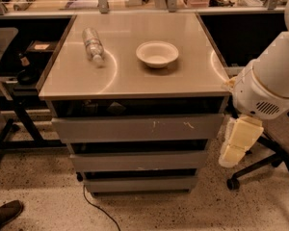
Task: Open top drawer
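The top drawer [137, 128] is the widest grey panel, just under the tabletop, with small white scuffs right of centre. A dark gap runs above it. Two narrower grey drawers [137, 160] sit below it, stepped back. My arm's white rounded body [267, 88] comes in from the right edge. The cream-coloured gripper [238, 141] hangs down from it, just right of the top drawer's right end and level with it. I see no contact with the drawer.
A plastic bottle [93, 44] lies on the tabletop [135, 83], and a white bowl [157, 53] stands there. An office chair's base [260, 170] stands behind my arm at right. A desk frame [19, 114] is at left. A cable [94, 208] and a shoe [5, 214] are on the floor.
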Controlling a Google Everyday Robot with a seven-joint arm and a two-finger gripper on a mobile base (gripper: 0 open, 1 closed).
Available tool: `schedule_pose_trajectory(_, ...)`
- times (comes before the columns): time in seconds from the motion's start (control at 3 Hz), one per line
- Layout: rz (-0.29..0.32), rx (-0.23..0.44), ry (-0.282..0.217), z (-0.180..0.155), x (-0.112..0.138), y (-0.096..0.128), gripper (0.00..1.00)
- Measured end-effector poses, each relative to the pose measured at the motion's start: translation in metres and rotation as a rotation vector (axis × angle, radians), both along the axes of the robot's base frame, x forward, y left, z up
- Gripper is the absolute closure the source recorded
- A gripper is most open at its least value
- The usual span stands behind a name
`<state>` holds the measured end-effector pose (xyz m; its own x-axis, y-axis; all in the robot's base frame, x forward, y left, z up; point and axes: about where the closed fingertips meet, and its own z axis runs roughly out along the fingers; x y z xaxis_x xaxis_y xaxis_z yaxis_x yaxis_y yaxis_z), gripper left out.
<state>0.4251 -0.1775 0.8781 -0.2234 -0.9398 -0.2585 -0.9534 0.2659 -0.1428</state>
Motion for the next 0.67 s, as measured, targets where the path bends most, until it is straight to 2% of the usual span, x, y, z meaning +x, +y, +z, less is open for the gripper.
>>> schedule_pose_trajectory(0.33, -0.014, 0.018, 0.009, -0.014, 0.001, 0.005, 0.00)
schedule_pose_trajectory(0.67, -0.025, 0.039, 0.018, -0.047, 0.016, 0.016, 0.00)
